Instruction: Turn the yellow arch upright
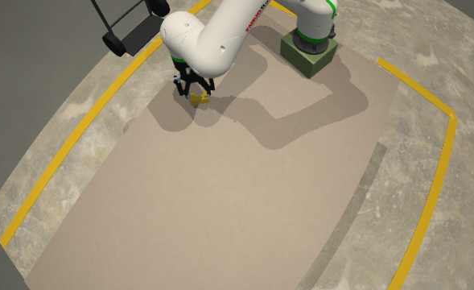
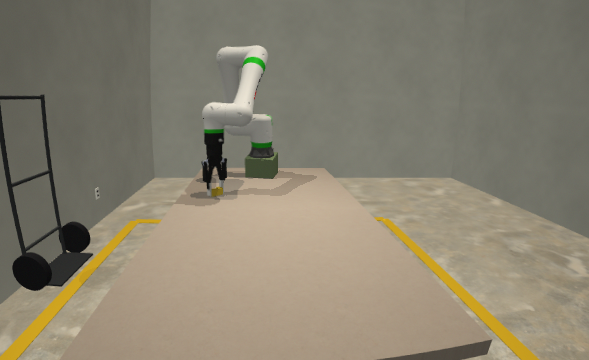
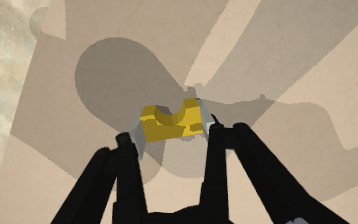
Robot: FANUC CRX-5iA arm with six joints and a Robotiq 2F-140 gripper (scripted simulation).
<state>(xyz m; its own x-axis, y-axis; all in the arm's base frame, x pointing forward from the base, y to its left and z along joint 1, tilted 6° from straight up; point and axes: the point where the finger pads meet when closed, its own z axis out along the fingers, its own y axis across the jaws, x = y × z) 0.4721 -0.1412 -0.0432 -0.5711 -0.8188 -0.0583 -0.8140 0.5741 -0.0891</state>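
The gripper (image 3: 174, 131) is half closed on the arch (image 3: 172, 123), pads against both ends, its cutout facing sideways, low over the surface (image 3: 260, 65).

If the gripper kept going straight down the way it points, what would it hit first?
The gripper is already shut on the yellow arch, so the arch would likely press into the brown table top directly beneath; any remaining gap is unclear.
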